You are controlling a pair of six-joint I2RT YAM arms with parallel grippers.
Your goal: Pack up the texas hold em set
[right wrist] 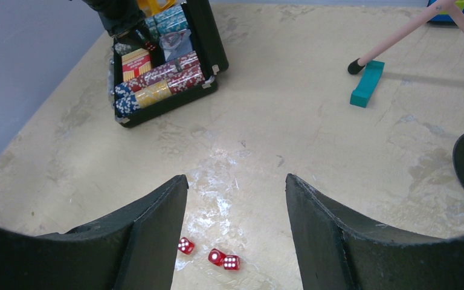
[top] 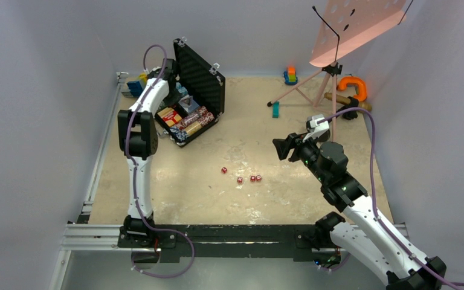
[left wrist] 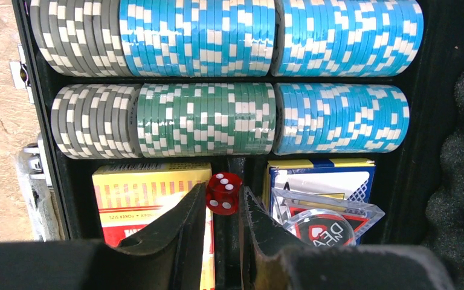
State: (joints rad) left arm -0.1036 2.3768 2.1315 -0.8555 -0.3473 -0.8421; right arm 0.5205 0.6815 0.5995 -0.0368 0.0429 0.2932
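There, left end effector (left wrist: 223, 194) pinching a red die (left wrist: 223, 191) over the briefcase (top: 200, 75); right end effector (right wrist: 235, 180) open above loose dice (right wrist: 223, 258) mid-surface (right wrist: 314, 121).

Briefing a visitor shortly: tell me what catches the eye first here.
The open black foam-lined briefcase at the table's far left, packed with rows of striped poker chips, stands out; the left gripper hangs over it with a small red die between its fingertips. Four more red dice lie mid-table near the open right gripper, and a pink perforated music stand looms far right.
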